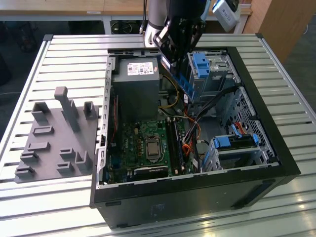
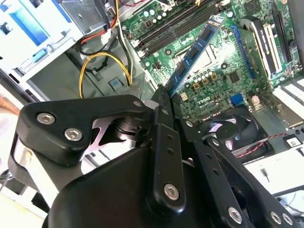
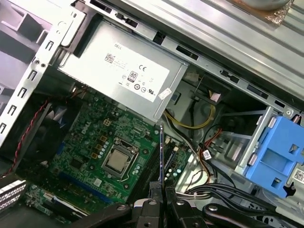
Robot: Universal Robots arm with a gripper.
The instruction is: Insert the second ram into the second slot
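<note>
The second ram (image 1: 182,85) is a thin blue stick with small dark chips. It is up in the air over the open computer case (image 1: 276,148), near the grey power box (image 1: 136,84) and the blue drive clip (image 1: 200,66). The pincer (image 1: 174,57) is clenched near the middle of it. The rest of the stick hangs out on both sides of the tips on a slant. In the second wrist view the second ram (image 2: 194,52) reaches away from the pincer (image 2: 162,94) toward the green board (image 2: 213,80). Its long side runs nearly the same way as the dark ram slots (image 2: 178,26), but steeper. In the first wrist view it shows as one thin line, edge on. The ram slots (image 1: 174,143) lie well below the stick, down on the board between the square chip holder (image 1: 150,146) and the bunch of wires (image 1: 190,140). The stick touches no slot, so I think the job is not done yet. I cannot tell whether any slot already has a stick in it. The case sits on the ribbed desk (image 1: 69,59), beside a grey holder tray (image 1: 54,138) on the exterior view's left.
</note>
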